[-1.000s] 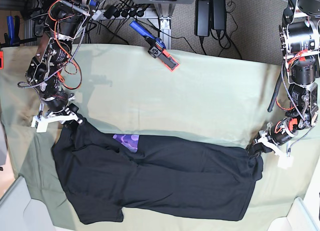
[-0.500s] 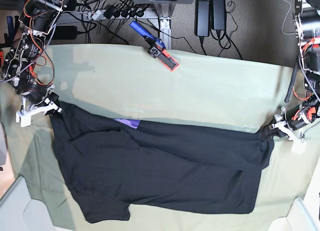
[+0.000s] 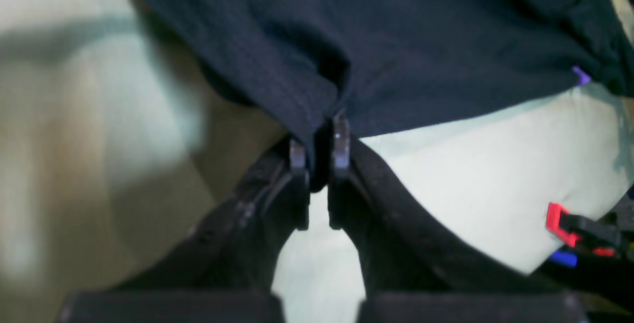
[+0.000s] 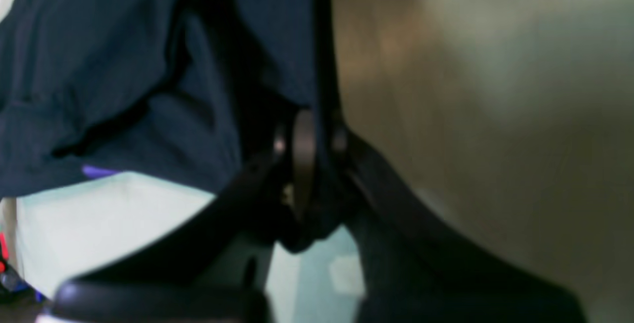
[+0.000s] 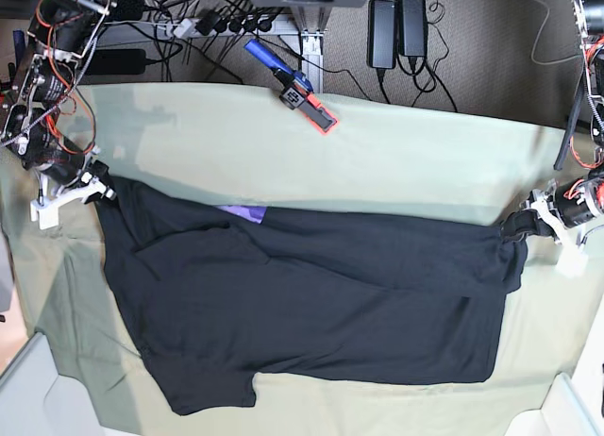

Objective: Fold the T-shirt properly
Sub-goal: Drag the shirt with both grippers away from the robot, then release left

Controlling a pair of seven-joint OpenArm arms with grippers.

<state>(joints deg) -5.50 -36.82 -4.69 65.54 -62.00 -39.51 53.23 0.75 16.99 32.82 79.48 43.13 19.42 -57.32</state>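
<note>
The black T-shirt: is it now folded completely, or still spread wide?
Spread wide: the T-shirt stretches between the left gripper and the right gripper.

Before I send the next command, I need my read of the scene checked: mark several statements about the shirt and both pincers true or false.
1. The left pincer is clamped on the black T-shirt. True.
2. The right pincer stands open, away from the cloth. False: it is closed on the T-shirt too.
3. A patch of purple print shows at the shirt's edge between the two pincers. True.
4. The red-and-blue tool lies on top of the shirt. False: it lies beyond the shirt, at the far edge of the pale green table cloth.
5. The T-shirt is spread between both arms. True.
</note>
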